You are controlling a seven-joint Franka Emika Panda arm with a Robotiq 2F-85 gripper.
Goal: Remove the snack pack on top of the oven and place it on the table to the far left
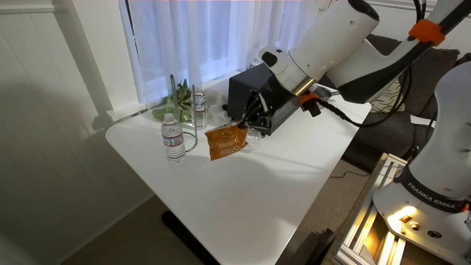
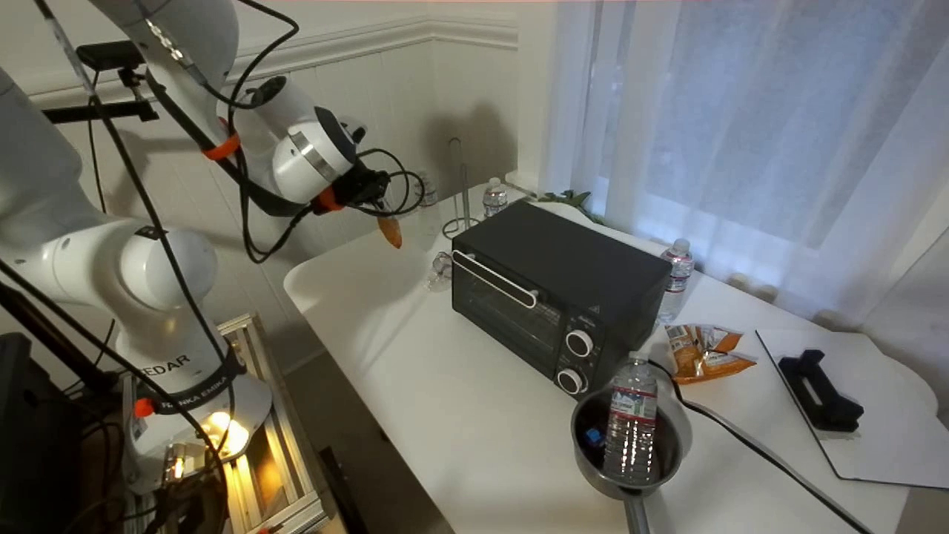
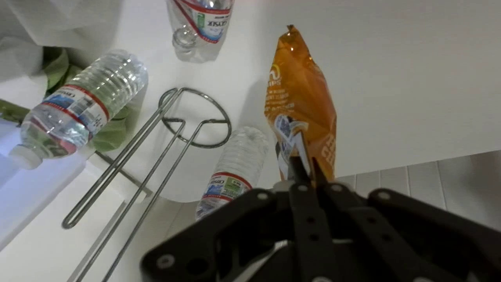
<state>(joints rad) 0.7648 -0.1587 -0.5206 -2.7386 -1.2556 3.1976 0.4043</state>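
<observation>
- In an exterior view, 1 water bottle (image 1: 173,141) stands near the rounded left corner of the desk (image 1: 228,206).
- Just beside it is a wire stand (image 1: 195,132), then a 2nd bottle (image 1: 199,108) nearer the window-side edge.
- The snack pack (image 1: 226,142) hangs over the desk, in from the left corner, 1 end pinched between the fingers (image 3: 300,174).
- The oven (image 1: 243,92) stands toward the window-side edge, to the snack pack's right.

the panda arm (image 1: 331,36) is white and rounded, with oval black caps (image 1: 269,58), orange bands (image 1: 427,32), looping black cables (image 1: 334,109) and a black base collar (image 1: 429,195) lettered "franka emika"; pale screws (image 3: 165,261) dot the black pincer (image 3: 308,169).
</observation>
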